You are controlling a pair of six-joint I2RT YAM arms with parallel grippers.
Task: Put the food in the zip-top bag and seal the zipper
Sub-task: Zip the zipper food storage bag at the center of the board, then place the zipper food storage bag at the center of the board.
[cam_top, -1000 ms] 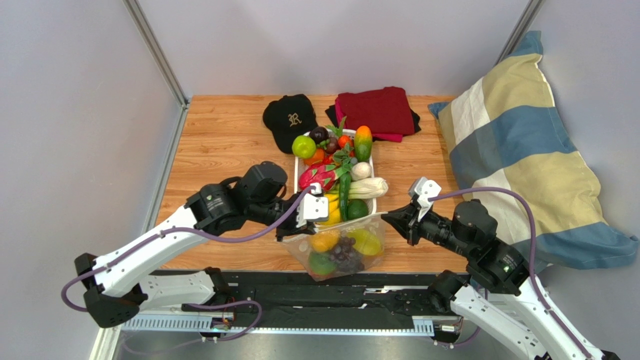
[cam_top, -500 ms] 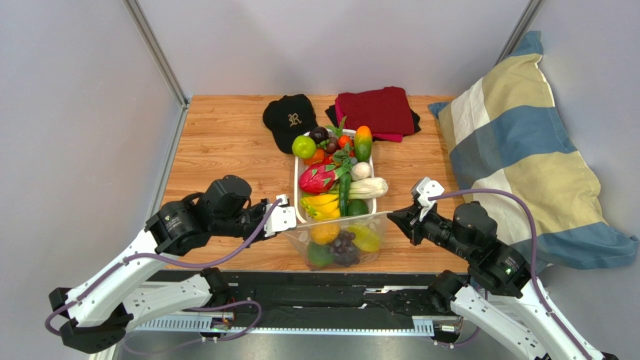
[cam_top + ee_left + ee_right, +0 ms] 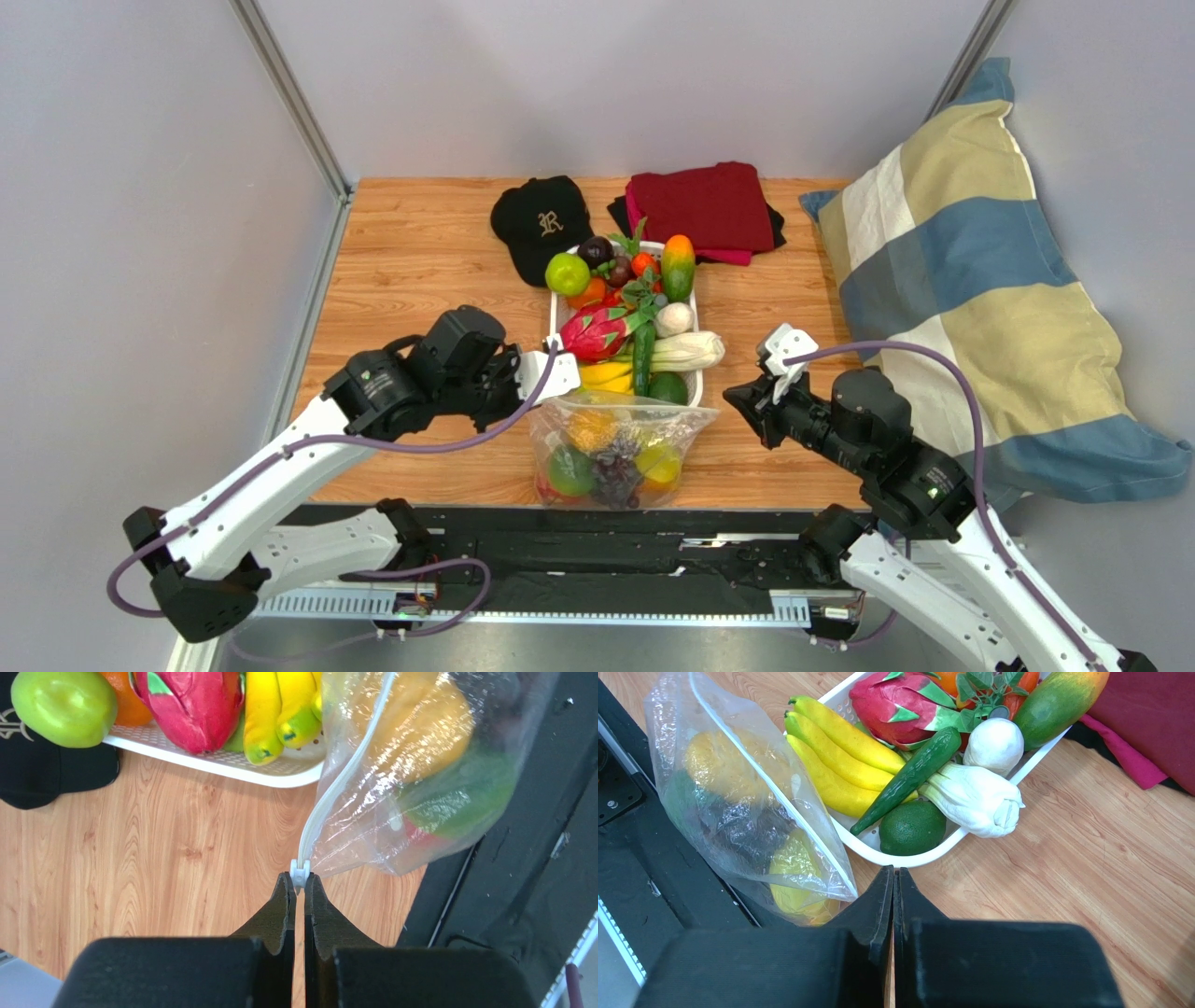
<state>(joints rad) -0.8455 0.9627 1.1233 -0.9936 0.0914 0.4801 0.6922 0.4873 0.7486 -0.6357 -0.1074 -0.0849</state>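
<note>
1. Left gripper (image 3: 298, 876): the end tab of the thin clear press-seal zipper (image 3: 341, 777) is being pinched between its closed black fingers. This is judged to be holding up the bag's left end.
2. Flat transparent plastic zip-top bag (image 3: 617, 445): it is being rested at the near edge of the light wooden table (image 3: 140, 847), touching the white oblong tray (image 3: 927, 859), with its zipper edge running slack from left to right.
3. Food inside the bag: a glossy orange toy fruit (image 3: 414, 721), a green piece (image 3: 456, 791) and a dark grape bunch (image 3: 613, 476) are being contained. Whether the seal is being closed along its whole length cannot be told.
4. Tray: yellow toy bananas (image 3: 836, 763) and a round green lime (image 3: 912, 827) are being left unbagged.
5. Right gripper (image 3: 893, 875): its jaws are being pressed together. The bag's right corner is hanging free just clear of the fingers, and nothing is being seen between the jaws.
</note>
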